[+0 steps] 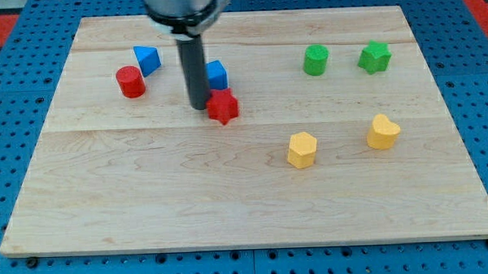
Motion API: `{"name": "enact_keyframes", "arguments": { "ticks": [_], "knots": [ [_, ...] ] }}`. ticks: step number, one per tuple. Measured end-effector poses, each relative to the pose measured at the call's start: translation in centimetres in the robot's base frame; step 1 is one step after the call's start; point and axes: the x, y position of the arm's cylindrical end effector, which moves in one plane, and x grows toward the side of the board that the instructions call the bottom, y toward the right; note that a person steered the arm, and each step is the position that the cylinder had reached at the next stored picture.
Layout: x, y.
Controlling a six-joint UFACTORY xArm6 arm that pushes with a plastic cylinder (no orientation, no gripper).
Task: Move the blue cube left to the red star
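Observation:
The blue cube sits on the wooden board, just above the red star and touching or nearly touching it. My tip rests on the board directly left of the red star and at the lower left of the blue cube. The rod hides the cube's left edge.
A blue triangular block and a red cylinder lie at the view's upper left. A green cylinder and a green star lie at the upper right. Two yellow blocks lie at the right middle.

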Motion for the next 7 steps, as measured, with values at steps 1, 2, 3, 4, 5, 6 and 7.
{"name": "enact_keyframes", "arguments": {
  "ticks": [1, 2, 3, 4, 5, 6, 7],
  "knots": [
    [-2.4, -2.8],
    [-5.5, -10.0],
    [-9.4, -4.7],
    [-9.4, 1.0],
    [-5.9, 2.2],
    [-6.4, 2.7],
    [-7.7, 0.6]
  ]
}}
